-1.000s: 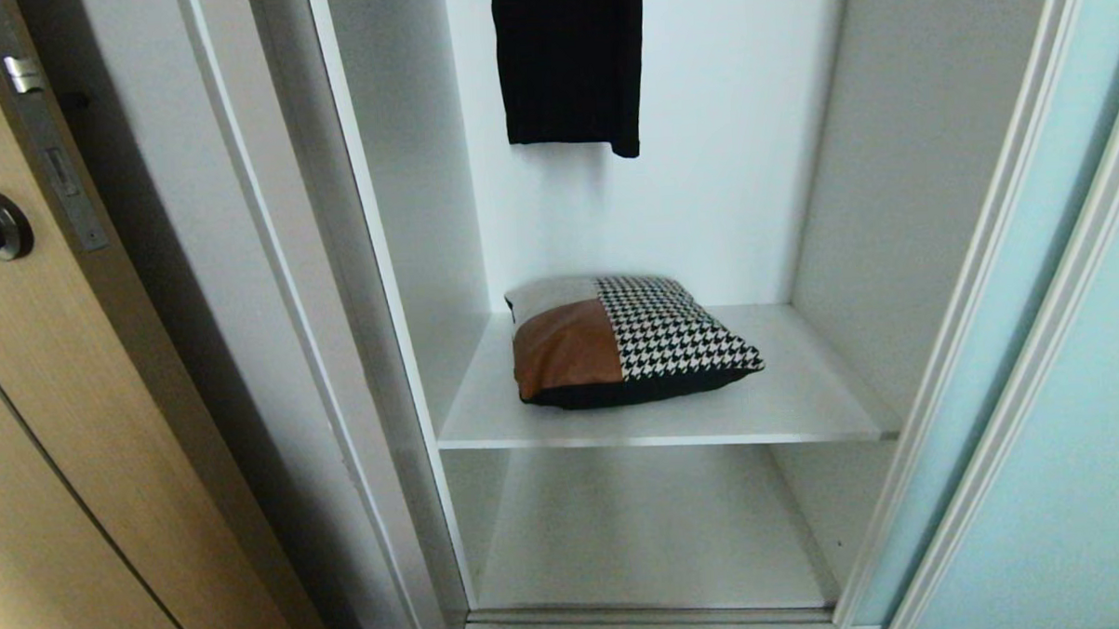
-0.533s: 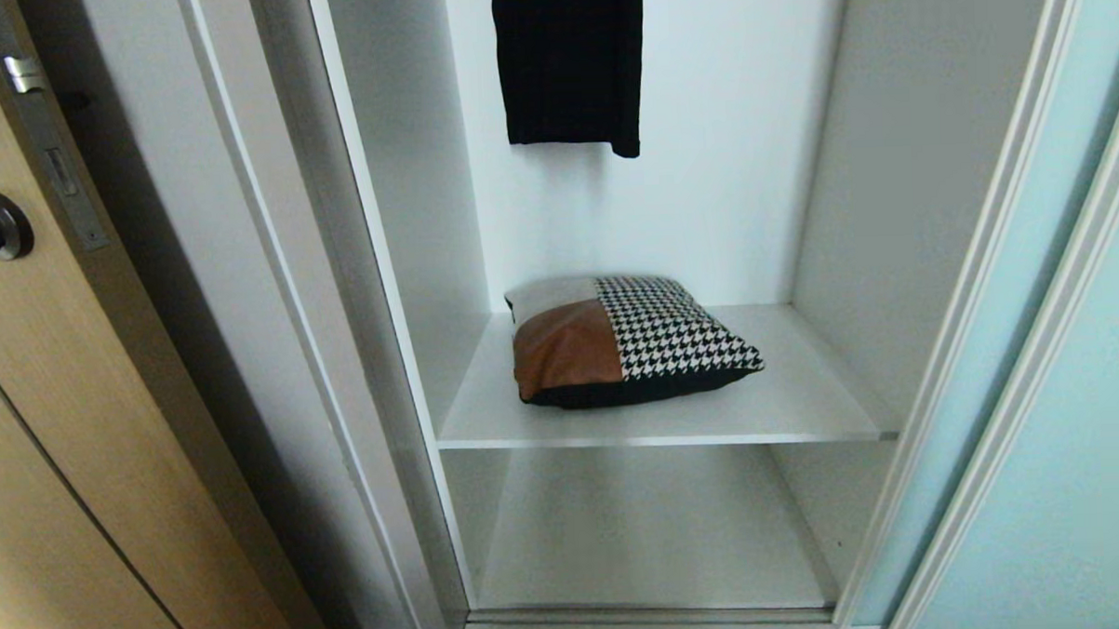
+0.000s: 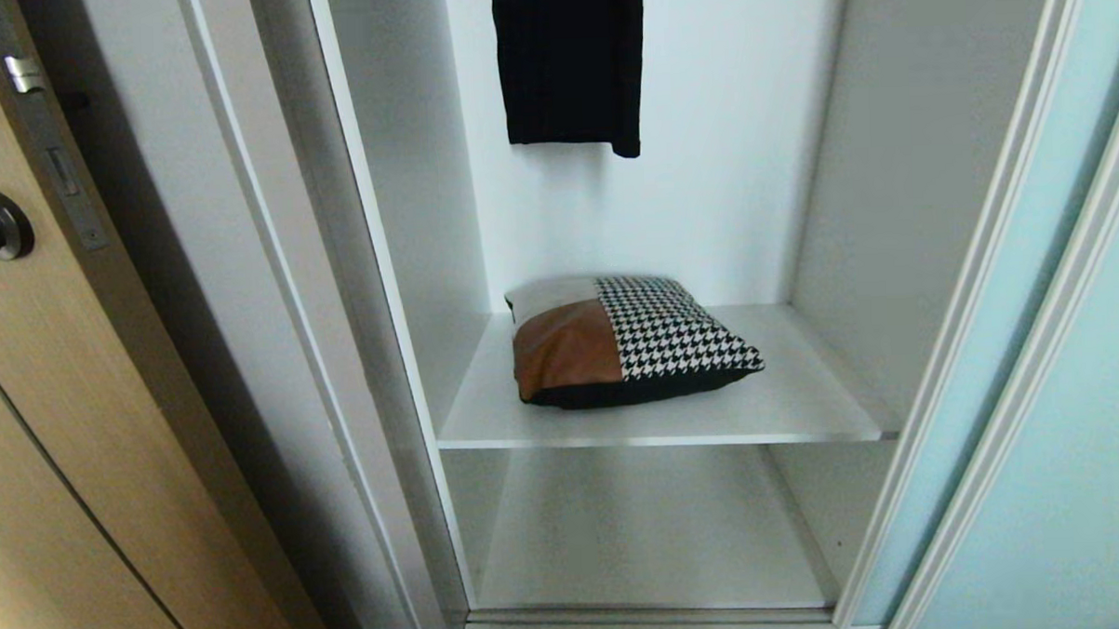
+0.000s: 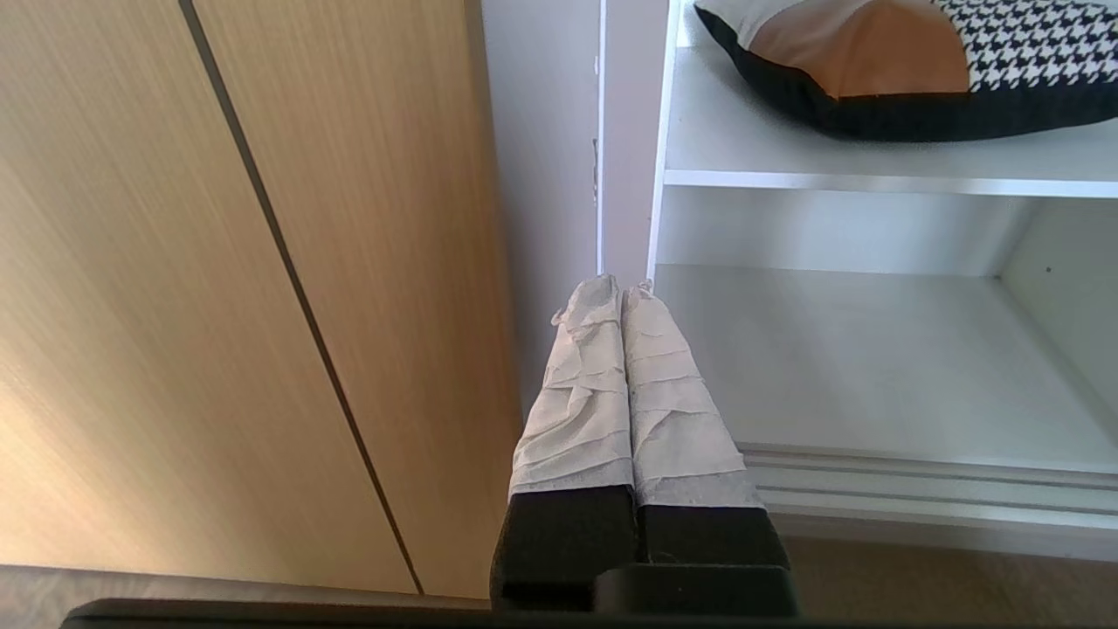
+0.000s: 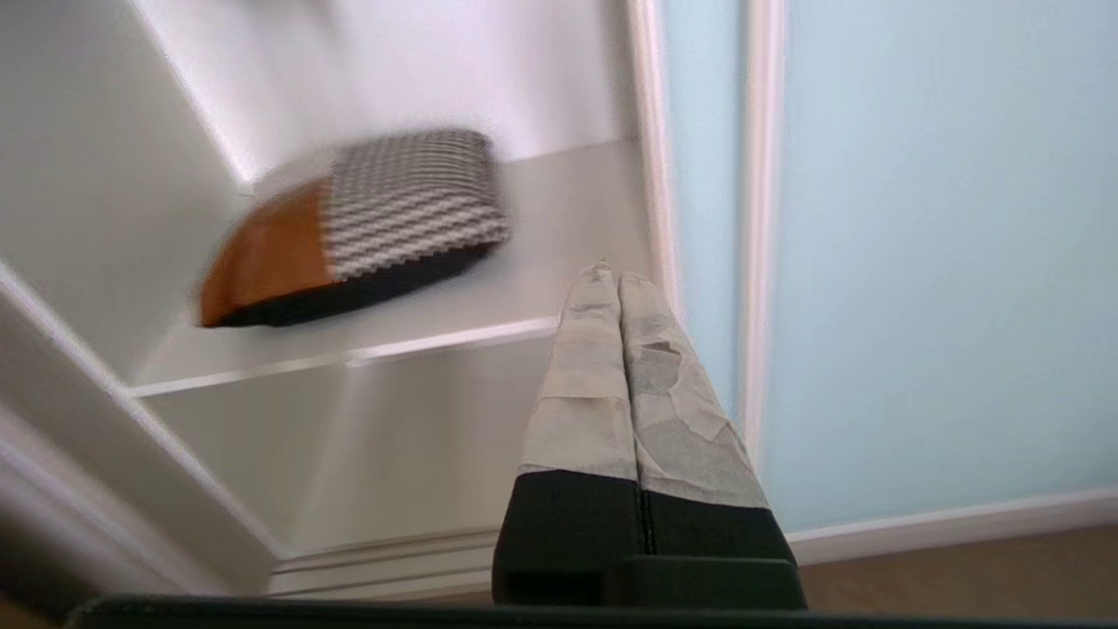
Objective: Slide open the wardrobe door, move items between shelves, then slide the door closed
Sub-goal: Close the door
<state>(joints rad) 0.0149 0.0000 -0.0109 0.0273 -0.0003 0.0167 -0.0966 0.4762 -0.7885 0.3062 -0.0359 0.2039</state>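
The pale aqua sliding wardrobe door (image 3: 1068,483) stands slid to the right, leaving the compartment open. A houndstooth, tan and white cushion (image 3: 616,340) lies on the upper white shelf (image 3: 786,409); a bare lower shelf (image 3: 642,535) is beneath it. Neither arm shows in the head view. My right gripper (image 5: 610,278) is shut and empty, low in front of the wardrobe, between the shelf's front edge (image 5: 437,345) and the door frame (image 5: 758,218). My left gripper (image 4: 621,285) is shut and empty, parked low by the wardrobe's left post (image 4: 629,131).
A plain black garment (image 3: 569,63) hangs above the cushion. A light-brown wooden door (image 3: 51,416) with a metal lock plate (image 3: 36,119) stands to the left. The door's floor track (image 3: 645,621) runs along the bottom of the opening.
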